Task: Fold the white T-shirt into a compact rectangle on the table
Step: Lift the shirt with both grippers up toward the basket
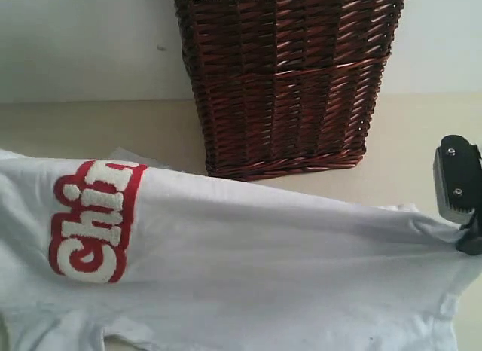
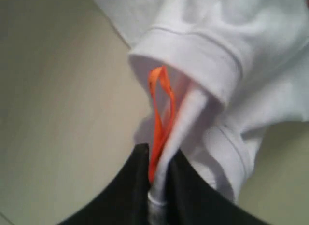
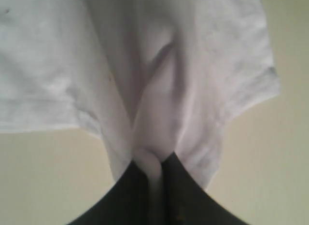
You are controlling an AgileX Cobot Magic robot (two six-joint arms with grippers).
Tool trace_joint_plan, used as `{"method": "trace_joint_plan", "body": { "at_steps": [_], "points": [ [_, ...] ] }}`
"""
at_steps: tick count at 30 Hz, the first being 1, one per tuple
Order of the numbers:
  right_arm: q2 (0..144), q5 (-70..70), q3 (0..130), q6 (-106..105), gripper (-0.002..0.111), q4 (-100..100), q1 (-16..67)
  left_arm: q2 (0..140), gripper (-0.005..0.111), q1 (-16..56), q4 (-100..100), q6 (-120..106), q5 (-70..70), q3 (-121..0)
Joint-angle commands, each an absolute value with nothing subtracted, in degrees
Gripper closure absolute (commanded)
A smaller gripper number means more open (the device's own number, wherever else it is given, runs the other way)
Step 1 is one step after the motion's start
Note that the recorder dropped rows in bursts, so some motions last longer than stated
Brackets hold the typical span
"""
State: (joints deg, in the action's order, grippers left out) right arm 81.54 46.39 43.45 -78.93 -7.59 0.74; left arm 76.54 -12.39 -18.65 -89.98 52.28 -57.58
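Observation:
The white T-shirt [image 1: 248,253] hangs stretched across the front of the exterior view, its red-outlined letters [image 1: 94,219] at the left. The beige table [image 1: 90,129] shows behind it. My right gripper [image 1: 468,242] holds the shirt's right end, where the cloth bunches into its black jaws. In the right wrist view that gripper [image 3: 154,169] is shut on a pinched fold of the T-shirt [image 3: 159,90]. My left gripper [image 2: 159,167] is shut on the T-shirt [image 2: 227,75] at the collar, with the orange neck tag [image 2: 161,114] caught between its fingers. It is out of the exterior view.
A dark brown wicker basket [image 1: 290,80] stands on the table behind the shirt, at the middle back. A pale wall [image 1: 83,42] rises behind the table. Bare table [image 1: 410,159] lies right of the basket.

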Motion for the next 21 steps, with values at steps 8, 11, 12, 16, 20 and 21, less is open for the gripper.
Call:
{"method": "trace_joint_plan", "body": {
  "at_steps": [8, 11, 12, 16, 20, 21],
  "points": [
    [69.9, 49.4, 62.4, -71.7, 0.108, 8.9, 0.3, 64.6, 0.107, -12.4, -23.1, -91.5, 55.3, -67.7],
    [66.8, 46.3, 66.8, -71.7, 0.108, 5.5, 0.3, 60.7, 0.107, -12.4, -23.1, -91.5, 55.1, -68.5],
    [66.1, 45.5, 67.8, -71.7, 0.108, 4.3, 0.3, 59.4, 0.107, -12.4, -23.1, -91.5, 55.1, -68.6],
    [62.8, 46.2, 71.2, -70.0, 0.108, 0.6, 0.3, 53.0, 0.107, -12.4, -23.0, -91.5, 55.2, -68.9],
    [58.9, 53.4, 71.9, -68.4, 0.108, -4.0, 0.3, 47.2, 0.107, -12.4, -22.8, -91.1, 58.0, -68.9],
    [58.0, 55.7, 71.8, -68.4, 0.108, -5.6, 0.3, 46.0, 0.107, -12.4, -23.0, -91.0, 59.0, -68.9]
  ]
}}
